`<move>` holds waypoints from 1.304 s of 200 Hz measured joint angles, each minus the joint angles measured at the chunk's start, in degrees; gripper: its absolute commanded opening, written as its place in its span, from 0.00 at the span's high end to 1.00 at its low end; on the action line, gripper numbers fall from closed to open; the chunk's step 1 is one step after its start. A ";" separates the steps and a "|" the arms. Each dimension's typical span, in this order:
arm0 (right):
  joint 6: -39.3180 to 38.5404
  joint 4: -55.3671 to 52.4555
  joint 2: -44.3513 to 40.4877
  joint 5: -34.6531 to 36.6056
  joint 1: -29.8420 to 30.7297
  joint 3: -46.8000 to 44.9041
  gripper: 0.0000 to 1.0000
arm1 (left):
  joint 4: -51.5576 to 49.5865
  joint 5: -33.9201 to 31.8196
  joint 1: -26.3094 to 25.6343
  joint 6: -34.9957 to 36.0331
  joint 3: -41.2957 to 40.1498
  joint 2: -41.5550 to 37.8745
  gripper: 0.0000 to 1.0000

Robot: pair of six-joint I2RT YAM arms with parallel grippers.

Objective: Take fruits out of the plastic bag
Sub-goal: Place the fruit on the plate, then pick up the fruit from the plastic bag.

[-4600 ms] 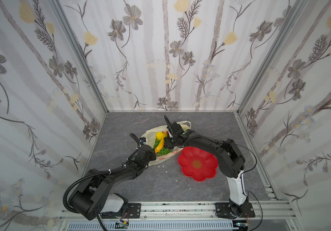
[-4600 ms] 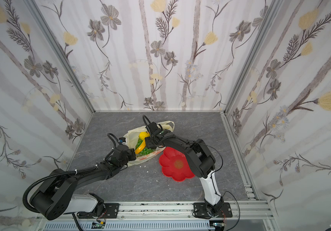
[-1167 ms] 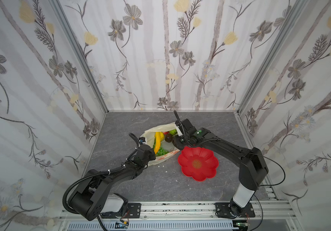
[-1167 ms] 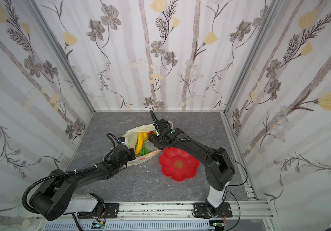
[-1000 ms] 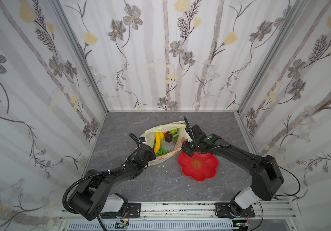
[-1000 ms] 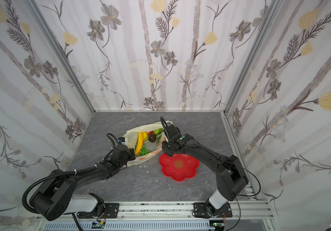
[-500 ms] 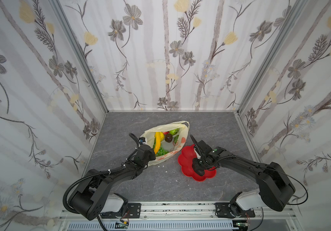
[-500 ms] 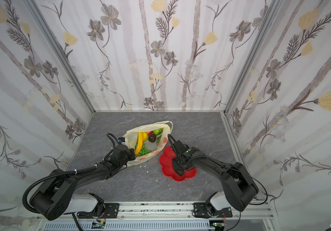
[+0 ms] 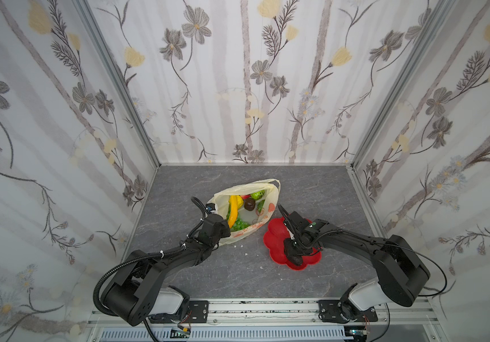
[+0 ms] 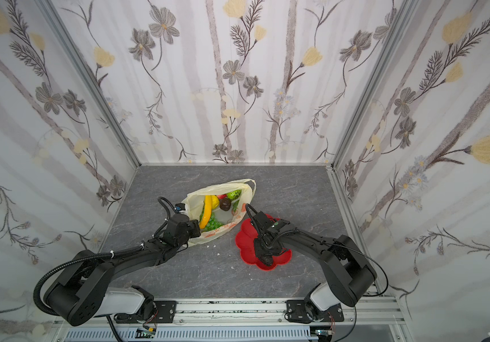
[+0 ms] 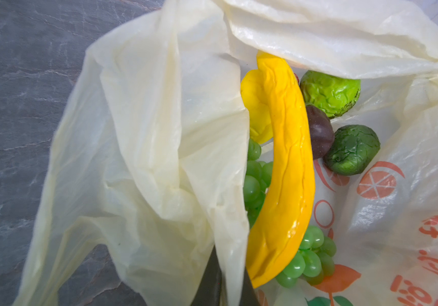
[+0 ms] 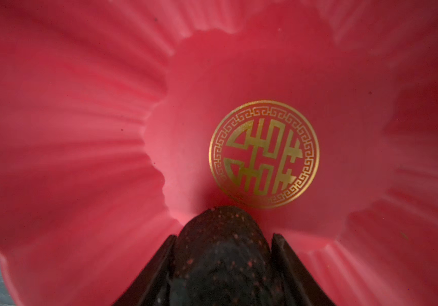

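1. The bag (image 9: pixel 249 186) lies open mid-table, holding a banana (image 11: pixel 284 172), grapes (image 11: pixel 307 257), a lemon (image 11: pixel 255 106), a light-green fruit (image 11: pixel 329 92), a dark-green fruit (image 11: pixel 352 149) and a brown piece (image 11: pixel 318 132).
2. The left gripper (image 11: pixel 228 286) is clenched on the bag's near rim.
3. An avocado (image 12: pixel 223 265) sits outside the bag, on the red plate (image 9: pixel 271 237) just beside it.
4. The right gripper (image 12: pixel 224 235) flanks the avocado. I cannot tell whether its fingers (image 12: pixel 157 265) press it or stand free.
5. The table (image 9: pixel 311 189) is grey and marbled. White crumbs (image 9: pixel 246 253) lie just before the bag.
6. Floral walls (image 9: pixel 237 88) rise beyond the bag.
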 measured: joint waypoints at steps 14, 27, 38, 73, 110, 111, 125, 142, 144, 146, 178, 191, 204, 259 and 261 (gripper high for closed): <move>0.02 -0.28 0.39 0.46 0.11 0.31 0.37 | 0.00 0.00 0.00 0.00 0.00 0.04 0.91; 0.00 -0.37 0.63 0.92 0.24 0.61 0.34 | 0.04 0.00 0.00 0.00 0.00 0.07 0.91; 0.00 -0.63 0.74 1.14 0.26 0.92 0.33 | 0.07 -0.02 0.00 0.00 0.00 0.13 0.91; -0.02 -1.09 0.70 2.49 0.33 1.90 0.28 | 0.26 -0.02 0.00 0.00 0.00 0.24 0.91; -0.02 -2.03 0.15 3.69 0.37 3.52 0.26 | 0.28 -0.02 0.00 0.00 0.00 0.31 0.91; -0.02 -2.05 0.13 3.72 0.39 3.56 0.26 | 0.28 -0.02 0.00 0.00 0.00 0.31 0.91; -0.02 -3.58 -0.28 4.52 0.55 5.07 0.25 | 0.28 -0.02 0.00 0.00 0.00 0.31 0.91; -0.02 -6.86 -0.59 7.17 1.55 9.38 0.25 | 0.28 -0.04 0.00 0.00 0.00 0.31 0.91; -0.02 -7.21 -0.63 7.58 1.73 10.08 0.25 | 0.28 -0.04 0.00 0.00 0.00 0.31 0.91; -0.02 -7.45 -0.68 7.96 1.92 10.82 0.25 | 0.28 -0.04 0.00 0.00 0.00 0.33 0.91; -0.90 -10.05 -0.35 12.37 4.04 22.14 0.26 | 0.35 -0.02 0.00 0.00 0.00 0.44 0.91; -1.49 -10.08 1.40 13.38 4.57 26.99 0.27 | 0.37 -0.02 0.00 0.00 0.00 0.44 0.91; -2.45 -9.29 4.33 13.99 5.01 31.65 0.27 | 0.37 -0.02 0.00 0.00 0.00 0.44 0.91; -5.01 -3.74 19.19 12.70 6.10 49.11 0.32 | 0.52 -0.42 0.00 0.02 0.00 0.24 0.91; -5.01 -3.54 19.69 12.57 6.10 49.59 0.32 | 0.52 -0.42 0.00 0.02 0.00 0.24 0.91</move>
